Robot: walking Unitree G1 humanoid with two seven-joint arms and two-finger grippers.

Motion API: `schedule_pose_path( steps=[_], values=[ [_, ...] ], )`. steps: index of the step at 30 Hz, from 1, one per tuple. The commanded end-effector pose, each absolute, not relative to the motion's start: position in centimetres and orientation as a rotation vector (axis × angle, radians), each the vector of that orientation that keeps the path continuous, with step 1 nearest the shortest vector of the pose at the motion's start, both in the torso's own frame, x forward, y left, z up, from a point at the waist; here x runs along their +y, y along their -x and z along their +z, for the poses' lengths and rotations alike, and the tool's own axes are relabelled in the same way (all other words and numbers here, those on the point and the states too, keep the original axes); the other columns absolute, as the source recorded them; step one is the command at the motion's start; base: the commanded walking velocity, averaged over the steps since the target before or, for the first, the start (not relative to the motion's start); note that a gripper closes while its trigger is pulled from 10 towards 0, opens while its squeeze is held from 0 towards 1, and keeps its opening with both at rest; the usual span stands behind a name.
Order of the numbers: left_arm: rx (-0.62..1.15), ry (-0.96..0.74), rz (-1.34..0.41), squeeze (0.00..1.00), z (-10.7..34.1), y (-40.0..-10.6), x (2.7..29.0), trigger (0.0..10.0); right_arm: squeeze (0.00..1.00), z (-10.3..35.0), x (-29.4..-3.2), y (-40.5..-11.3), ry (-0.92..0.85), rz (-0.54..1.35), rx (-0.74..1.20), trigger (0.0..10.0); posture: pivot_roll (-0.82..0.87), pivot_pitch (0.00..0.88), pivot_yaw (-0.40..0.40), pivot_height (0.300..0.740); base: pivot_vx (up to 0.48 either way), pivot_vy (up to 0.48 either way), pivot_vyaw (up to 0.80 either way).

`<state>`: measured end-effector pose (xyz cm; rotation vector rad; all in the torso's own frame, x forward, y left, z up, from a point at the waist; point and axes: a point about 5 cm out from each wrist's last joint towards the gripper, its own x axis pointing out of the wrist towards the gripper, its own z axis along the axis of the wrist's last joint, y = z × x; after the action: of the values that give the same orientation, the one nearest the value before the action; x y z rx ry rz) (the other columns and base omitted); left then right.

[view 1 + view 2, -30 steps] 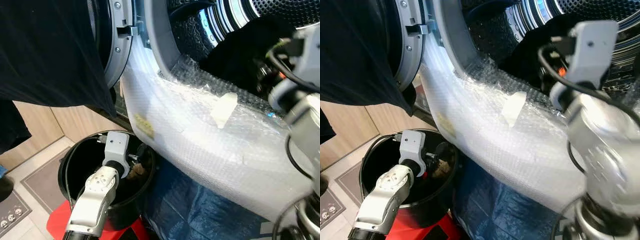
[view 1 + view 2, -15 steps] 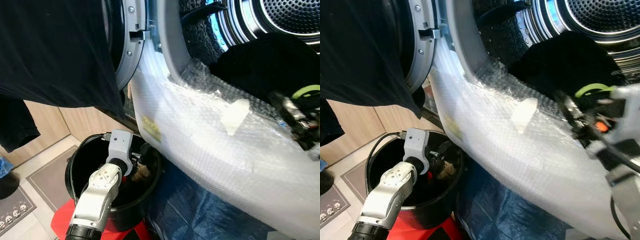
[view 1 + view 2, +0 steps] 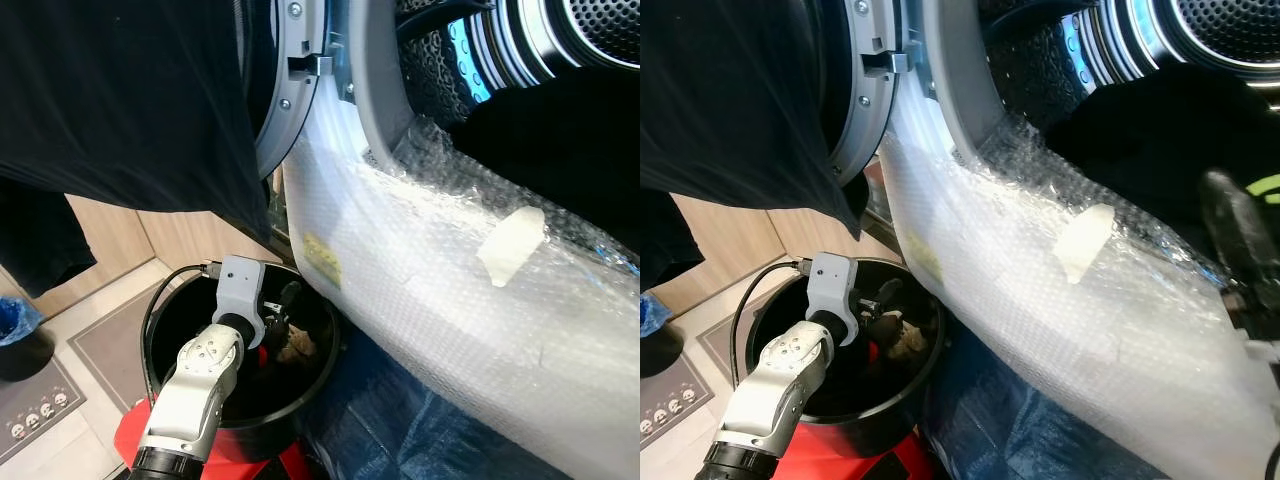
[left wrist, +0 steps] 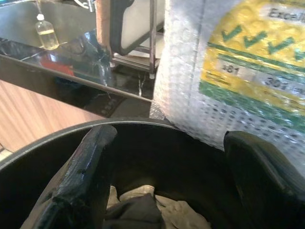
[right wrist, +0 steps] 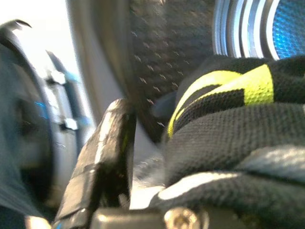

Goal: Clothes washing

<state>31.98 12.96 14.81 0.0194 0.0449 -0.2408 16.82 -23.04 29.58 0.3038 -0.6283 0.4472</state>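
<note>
The washer's drum stands open, its lower rim covered in bubble wrap. A black garment with lime stripes lies in the drum mouth. My right gripper is blurred at the right edge beside it, and the striped cloth presses close against it in the right wrist view. Below the door, my left gripper reaches into a black bucket. It is open just above beige and dark clothes, holding nothing.
A large dark garment hangs over the open door at the upper left. A blue sheet lies under the machine and a red stand under the bucket. A patterned mat and a small blue-lined bin are on the floor to the left.
The view has shifted. My right arm, large in front of the drum a second ago, now sits at the right edge. The left gripper stays in the bucket.
</note>
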Motion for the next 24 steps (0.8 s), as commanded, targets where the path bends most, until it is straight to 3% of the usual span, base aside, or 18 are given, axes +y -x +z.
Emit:
schedule_pose_path(
  steps=[1,5,12,16,24],
  values=[
    [0.024,-0.006,-0.261,0.0,15.3,-32.2,12.6,10.0,0.0,31.5,-21.4,-15.5,-0.258,0.54,-0.748,10.0,-0.01,0.105,0.013,0.74,0.0,0.0,0.0],
    [0.013,-0.001,-0.269,0.0,15.5,-32.4,12.4,10.0,0.0,32.8,-19.9,-16.1,-0.203,0.569,-0.768,10.0,-0.01,0.105,0.016,0.74,0.0,0.0,0.0],
    [0.01,0.002,-0.271,0.0,15.6,-32.4,12.4,10.0,0.0,33.0,-19.8,-15.9,-0.213,0.581,-0.778,10.0,-0.01,0.105,0.016,0.74,0.0,0.0,0.0],
    [0.005,0.004,-0.279,0.0,15.6,-32.4,12.3,10.0,0.0,28.3,-19.9,-15.3,-0.032,0.599,-0.412,10.0,-0.01,0.106,0.009,0.74,0.0,0.0,0.0],
    [0.002,0.01,-0.283,0.0,15.6,-32.4,12.2,10.0,0.0,24.3,-22.5,-15.4,0.003,0.466,-0.198,10.0,-0.02,0.106,0.012,0.74,0.0,0.0,0.0]
  ],
)
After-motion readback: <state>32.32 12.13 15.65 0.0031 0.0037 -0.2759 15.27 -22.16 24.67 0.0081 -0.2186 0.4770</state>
